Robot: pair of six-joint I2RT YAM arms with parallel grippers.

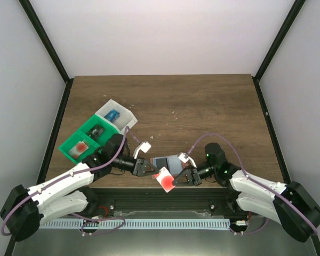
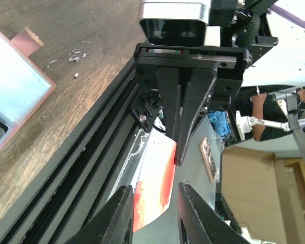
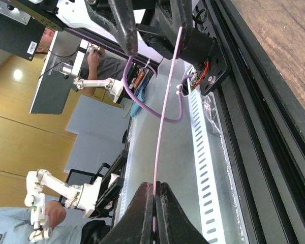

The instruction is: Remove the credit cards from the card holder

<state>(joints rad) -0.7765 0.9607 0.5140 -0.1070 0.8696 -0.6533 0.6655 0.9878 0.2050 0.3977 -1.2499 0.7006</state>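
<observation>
Nearest, above the black rail (image 2: 86, 168) at the front edge of the desk (image 1: 202, 106), found the red and white card (image 2: 153, 201) held in the air between the two arms. Saw the right claw (image 3: 155, 190) pressed together on one end of that card, fingers flat against both faces. In the right wrist view, saw the card edge-on as a thin pink line. Saw the left claw (image 2: 155, 189) facing it from the opposite side with fingers apart, one on each side of the card's free end and close to it. Could not tell whether either finger touched. Noted the two claws pointing nose to nose with the card bridging them.

Just beyond, found the card holder (image 1: 169, 160) lying flat on the desk, beside and slightly behind the claws, apart from the held card and gripped by neither claw. Made out its light blue panel, salmon-orange edging and small side tab in the left wrist view.

Farther back and to the left, past the left arm's wrist, found the green tray (image 1: 77, 132) with a white-and-red card (image 1: 82, 146) in its nearer compartment and a dark card (image 1: 98, 130) in the farther one. Against its far side, found the white tray (image 1: 124, 111) holding a blue card (image 1: 113, 114). Saw all three well apart from both claws.
</observation>
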